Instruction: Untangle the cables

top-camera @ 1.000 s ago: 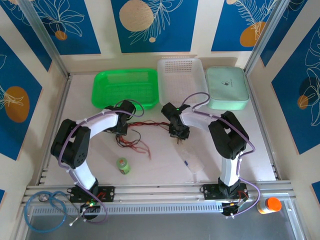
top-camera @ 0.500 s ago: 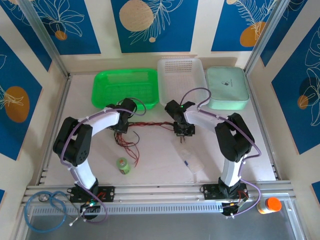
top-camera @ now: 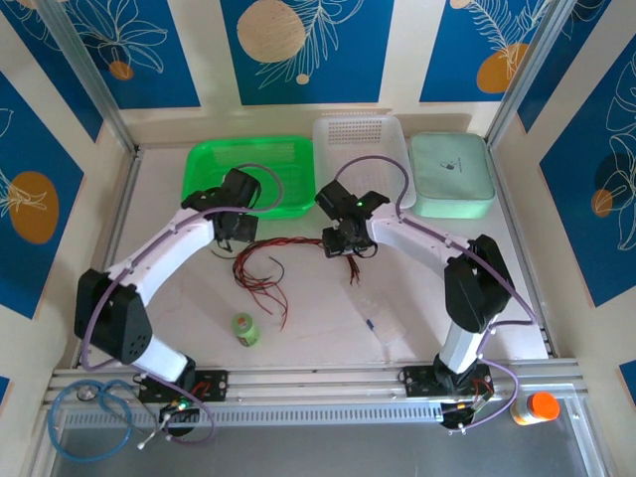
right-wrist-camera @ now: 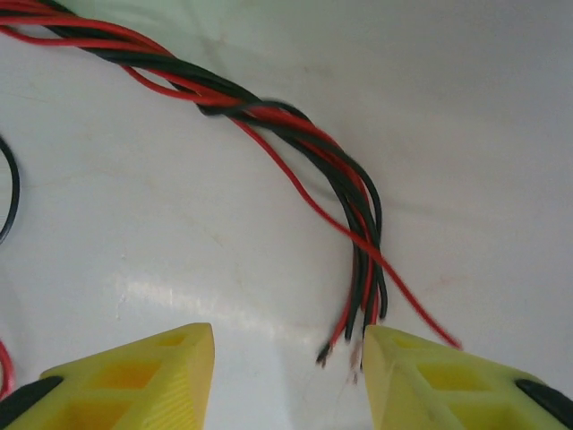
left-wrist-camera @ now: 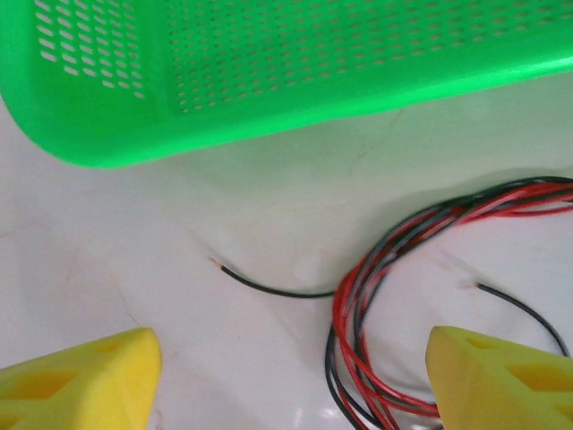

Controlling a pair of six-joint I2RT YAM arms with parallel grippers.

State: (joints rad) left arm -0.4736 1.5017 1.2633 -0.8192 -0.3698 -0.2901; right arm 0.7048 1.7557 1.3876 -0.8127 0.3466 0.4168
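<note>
**Twisted wires on the desk, both grippers empty**

The red and black cables [right-wrist-camera: 269, 121] lie on the desk [top-camera: 328, 298] between the two arms, wound together like a rope. The right gripper [right-wrist-camera: 286, 358] is spread, with the loose wire ends on the desk below its fingers, not pinched. The left gripper [left-wrist-camera: 288, 358] is spread wide over the loops, holding nothing, near the green basket [top-camera: 248, 169]. Next, I think, each gripper must pinch one wire and pull.

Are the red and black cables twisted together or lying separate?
Twisted together: the cables wind round one another, parting only at their ends.
</note>
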